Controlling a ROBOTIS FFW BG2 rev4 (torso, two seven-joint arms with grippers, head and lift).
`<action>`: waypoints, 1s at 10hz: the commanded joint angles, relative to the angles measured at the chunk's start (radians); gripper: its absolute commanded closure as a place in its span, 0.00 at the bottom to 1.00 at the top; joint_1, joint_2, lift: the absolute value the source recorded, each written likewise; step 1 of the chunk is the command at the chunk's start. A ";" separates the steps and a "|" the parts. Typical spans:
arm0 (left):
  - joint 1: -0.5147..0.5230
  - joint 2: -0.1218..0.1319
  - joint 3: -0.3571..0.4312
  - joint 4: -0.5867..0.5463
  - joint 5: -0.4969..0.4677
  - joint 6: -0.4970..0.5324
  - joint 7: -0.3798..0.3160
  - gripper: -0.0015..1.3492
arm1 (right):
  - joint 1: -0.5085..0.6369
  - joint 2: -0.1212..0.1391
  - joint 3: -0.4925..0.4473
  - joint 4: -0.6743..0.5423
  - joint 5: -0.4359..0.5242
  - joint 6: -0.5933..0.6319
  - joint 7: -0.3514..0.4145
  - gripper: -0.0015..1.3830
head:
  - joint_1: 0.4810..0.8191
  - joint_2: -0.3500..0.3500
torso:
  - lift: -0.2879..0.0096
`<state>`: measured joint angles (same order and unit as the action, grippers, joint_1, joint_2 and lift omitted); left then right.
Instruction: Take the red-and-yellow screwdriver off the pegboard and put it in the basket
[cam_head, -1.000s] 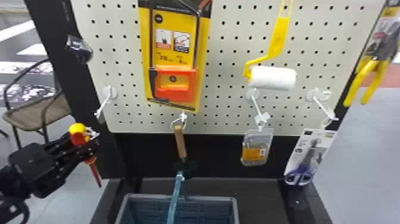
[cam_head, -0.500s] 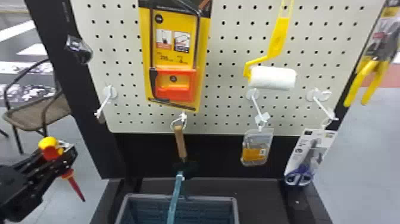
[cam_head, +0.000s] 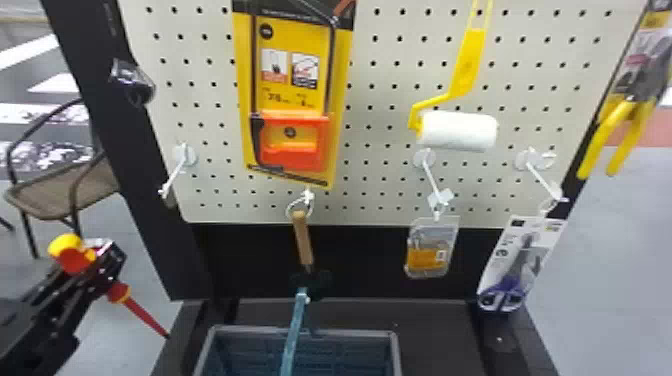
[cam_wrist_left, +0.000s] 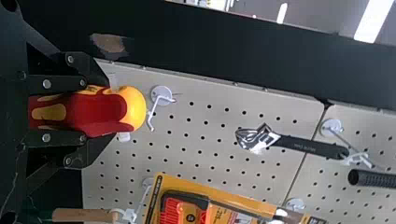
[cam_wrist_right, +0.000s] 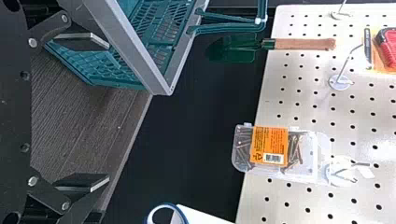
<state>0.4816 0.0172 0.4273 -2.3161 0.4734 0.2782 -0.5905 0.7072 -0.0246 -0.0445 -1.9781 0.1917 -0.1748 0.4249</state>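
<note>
Head view | screwdriver (cam_head: 118, 293) | clamped in left end effector (cam_head: 104, 262), slanting down

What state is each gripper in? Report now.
Left gripper: closed on the red-and-yellow screwdriver.
Right gripper: open, holding nothing.

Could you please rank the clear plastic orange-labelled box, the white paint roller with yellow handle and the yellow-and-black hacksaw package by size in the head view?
1. Hacksaw package
2. Paint roller
3. Orange-labelled box
</note>
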 joint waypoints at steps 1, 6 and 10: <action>0.039 -0.014 -0.027 0.000 0.080 -0.017 0.044 0.76 | 0.000 -0.001 0.000 0.001 0.000 0.001 0.000 0.20 | 0.20 0.50 | 0.63; 0.116 -0.017 -0.139 0.027 0.243 -0.077 0.196 0.77 | 0.002 -0.001 0.000 -0.001 0.002 0.001 0.000 0.20 | 0.20 0.50 | 0.63; 0.107 -0.014 -0.220 0.106 0.264 -0.088 0.201 0.77 | 0.002 -0.001 0.000 0.001 0.003 0.001 0.000 0.20 | 0.20 0.50 | 0.63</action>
<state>0.5903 0.0025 0.2208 -2.2264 0.7346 0.1950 -0.3888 0.7093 -0.0259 -0.0445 -1.9794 0.1949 -0.1733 0.4248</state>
